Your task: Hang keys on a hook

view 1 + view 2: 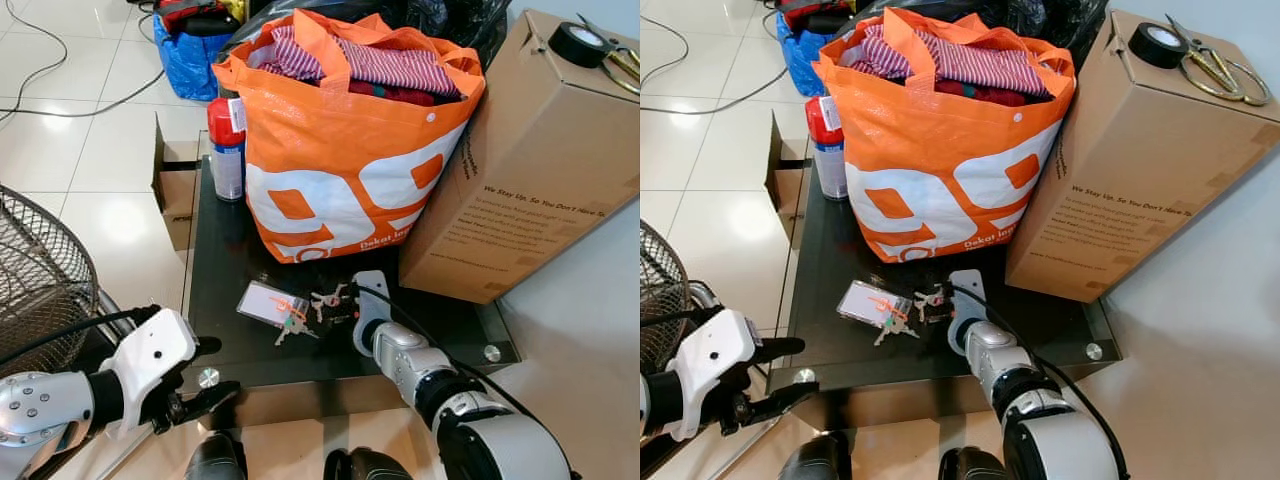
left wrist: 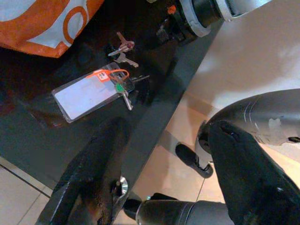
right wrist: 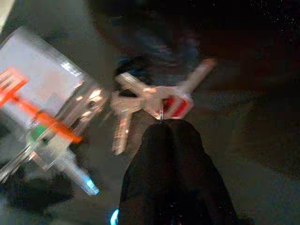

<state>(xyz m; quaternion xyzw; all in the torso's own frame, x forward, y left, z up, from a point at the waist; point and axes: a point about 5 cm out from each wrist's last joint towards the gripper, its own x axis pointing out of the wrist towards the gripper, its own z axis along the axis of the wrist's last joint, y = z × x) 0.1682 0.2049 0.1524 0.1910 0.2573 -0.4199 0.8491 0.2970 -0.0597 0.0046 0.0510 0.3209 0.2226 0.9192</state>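
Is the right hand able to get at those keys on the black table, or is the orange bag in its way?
Probably yes. The right hand is already down at the keys on the black table, and the orange bag stands behind them, not between.

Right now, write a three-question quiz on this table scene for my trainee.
1. True or false: the keys lie on the black table.
2. Which gripper is at the keys? A) left gripper B) right gripper
3. Fill in: the clear card holder lies in front of the orange ____.

Key: 1 true; 2 B; 3 bag.
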